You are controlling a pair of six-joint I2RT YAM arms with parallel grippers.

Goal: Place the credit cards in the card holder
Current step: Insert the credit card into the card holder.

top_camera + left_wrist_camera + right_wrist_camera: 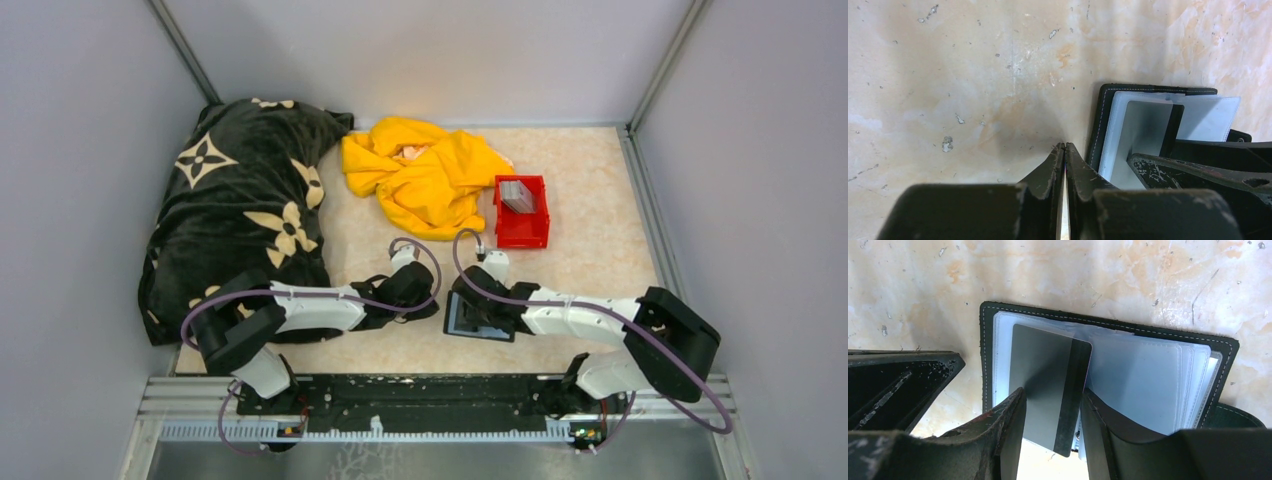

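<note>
The card holder [1158, 375] lies open on the table, black leather outside with clear sleeves inside; it also shows in the top view [464, 324]. My right gripper [1052, 391] is partly open over one grey credit card [1040, 370] with a dark stripe. The card's far end sits over the holder's left sleeves. My left gripper [1065, 146] is shut with nothing in it, its tips down at the table just beside the holder's left edge [1098, 125]. More credit cards [517, 195] lie in a red bin.
The red bin [524, 232] stands behind the holder, to the right. A crumpled yellow cloth [425, 175] lies at the back centre. A black blanket with cream flowers [240, 215] covers the left side. Grey walls close in both sides.
</note>
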